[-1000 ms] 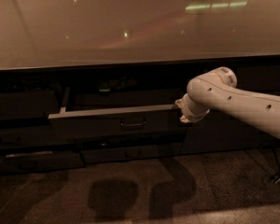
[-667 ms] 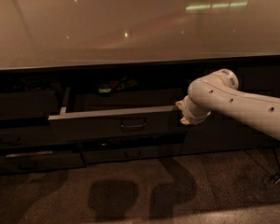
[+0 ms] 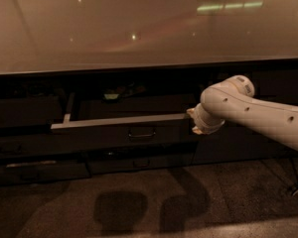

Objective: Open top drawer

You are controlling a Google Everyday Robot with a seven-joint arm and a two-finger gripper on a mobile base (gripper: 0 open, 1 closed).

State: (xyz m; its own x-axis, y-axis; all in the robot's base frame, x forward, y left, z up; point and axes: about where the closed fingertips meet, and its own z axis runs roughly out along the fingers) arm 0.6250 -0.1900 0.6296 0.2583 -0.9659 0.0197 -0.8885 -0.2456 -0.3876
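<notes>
The top drawer (image 3: 114, 133) is a wide dark drawer under the counter, pulled partly out. Its pale metallic rim (image 3: 119, 121) runs along the top and its small loop handle (image 3: 141, 132) sits at the centre of the front. A few small items (image 3: 114, 94) lie deep inside, too dark to name. My white arm (image 3: 253, 113) reaches in from the right. My gripper (image 3: 193, 119) is at the drawer's right end, by the rim. Its fingers show at the wrist's left edge.
A glossy beige counter (image 3: 139, 24) spans the top. A shallower dark drawer front (image 3: 139, 161) with a similar handle sits below. More dark drawer fronts (image 3: 25, 148) stand at the left. The floor (image 3: 149, 202) is mottled brown with shadows.
The drawer has slid slightly further out, and my arm has moved slightly with it.
</notes>
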